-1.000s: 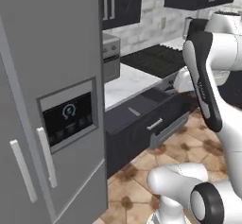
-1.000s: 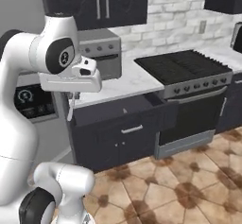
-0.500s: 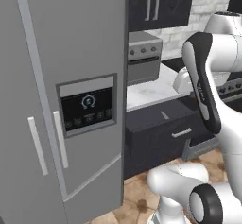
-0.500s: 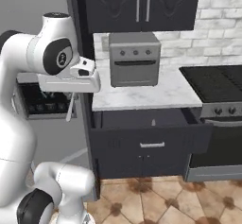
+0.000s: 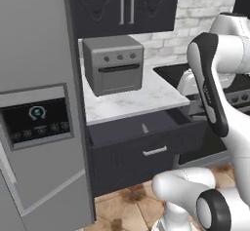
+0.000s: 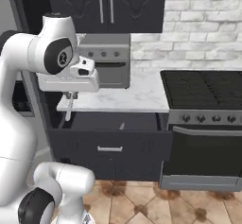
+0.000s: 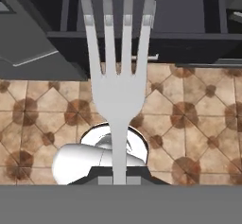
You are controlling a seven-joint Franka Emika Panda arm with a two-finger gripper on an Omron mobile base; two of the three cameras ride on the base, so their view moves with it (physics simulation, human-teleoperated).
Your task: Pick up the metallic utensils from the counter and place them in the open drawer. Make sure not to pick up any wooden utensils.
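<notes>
Fork: a small silver fork [image 7: 118, 83] is clamped by its handle in the closed jaws. In the hand view its four tines point away from the camera, toward the dark cabinet fronts beyond.
Fork from the side: in the right base view it hangs as a thin pale sliver [image 6: 69, 109] straight down from the hand, long axis upright, tines lowest.
Gripper: the gripper [image 6: 70, 96] sits under the white hand, in front of the left end of the tabletop, fingers pointing at the floor.
Drawer: the wide dark drawer [image 6: 109, 135] stands pulled out below the marble tabletop [image 6: 137, 95], silver bar handle on its front. A small pale object lies inside it [image 6: 122, 125]; too small to say what it is.
Key relation: judging from the right base view, the fork hangs above the drawer's left end or just before it; depth is hard to read. The drawer lies below the jaws, its length running across the fork's upright axis.
Next move: likely the base drives on closer to the drawer, arm held as it is, before any lowering; the fork may need tilting to lie flat.
Surroundings: a grey toaster oven [image 5: 114, 64] sits on the tabletop, a black stove [image 6: 203, 124] to the right, a grey fridge [image 5: 34, 103] to the left, brown tiled floor [image 7: 189, 119] below.
</notes>
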